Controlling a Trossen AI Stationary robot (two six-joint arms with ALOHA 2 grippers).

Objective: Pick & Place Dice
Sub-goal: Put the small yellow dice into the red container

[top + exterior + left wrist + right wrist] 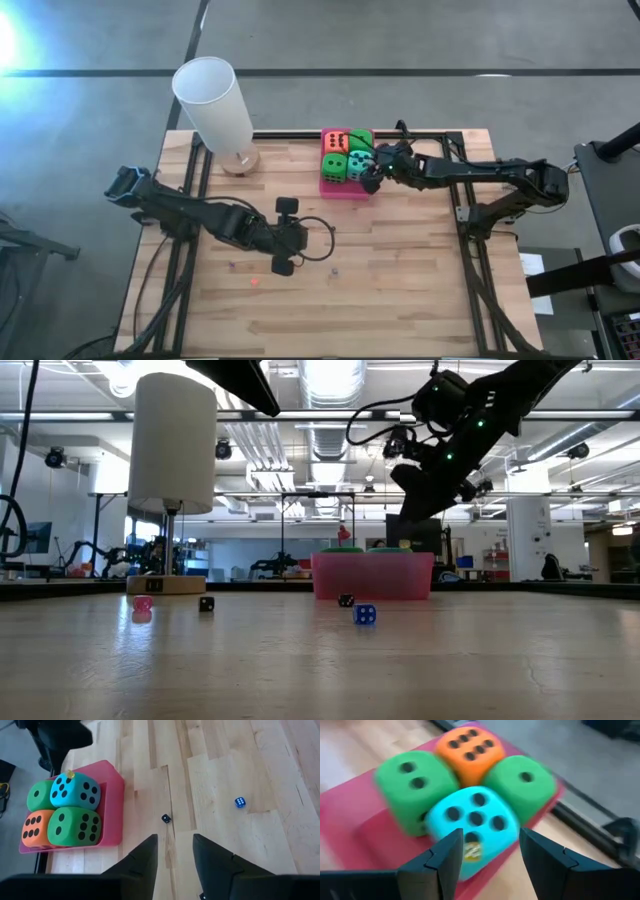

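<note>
Hovering over the pink tray (342, 190) at the far edge of the table (400, 280), the right gripper (372, 176) hangs just above the teal die (472, 827), its two fingers (442, 857) spread apart to either side of that cube and holding nothing. All four dice sit packed together in the tray: the orange-red die (469, 747) and one green die (415, 787) on one side, the second green die (525, 782) and the teal one filling the rest, each touching its neighbours. In the left wrist view the teal cube (76, 791) rides a little higher than the others and leans onto the green one behind it. From table height the tray's pink wall (372, 576) hides most of the cubes, with the right arm's wrist just above it.

The left gripper (285, 235) waits near the middle of the table, well apart from the tray, fingers (142, 857) open and empty. Ahead of it on the bare wood lie a tiny black die (165, 818) and a tiny blue die (240, 802); the low view also shows a small pink die (142, 603) and another black one (206, 603). A white lamp (215, 105) stands on its round wooden base near the far left corner.
</note>
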